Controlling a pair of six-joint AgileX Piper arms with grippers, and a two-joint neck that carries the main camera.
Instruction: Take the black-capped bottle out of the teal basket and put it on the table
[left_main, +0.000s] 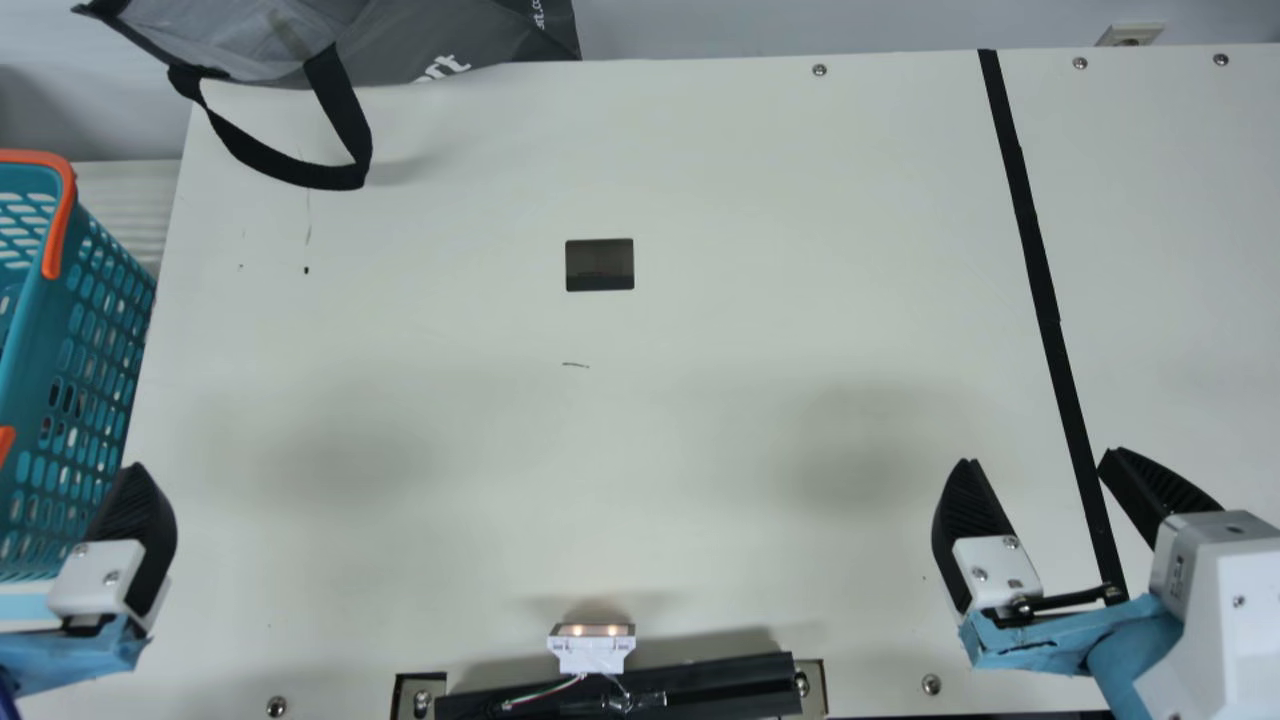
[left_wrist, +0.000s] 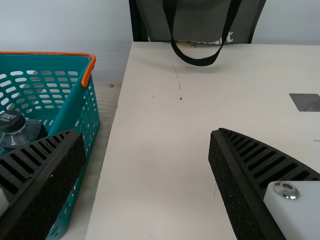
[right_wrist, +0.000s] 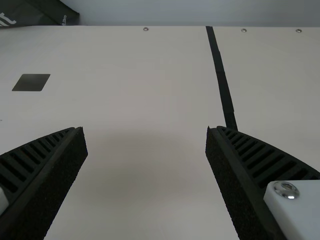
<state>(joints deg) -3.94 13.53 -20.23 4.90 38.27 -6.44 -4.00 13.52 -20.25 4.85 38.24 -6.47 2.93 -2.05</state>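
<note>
The left gripper (left_wrist: 146, 132) has its fingers spread wide with nothing between them, next to the teal basket (left_wrist: 76, 109), where the black-capped bottle (left_wrist: 24, 135) sits cap up; the reach seems the step in hand, so the next move likely calls for bringing that open gripper over the basket and lowering it around the bottle. Farther off, across the table (left_main: 600, 430), the right gripper (left_main: 1039, 457) is also spread and empty, apparently not needed.
</note>
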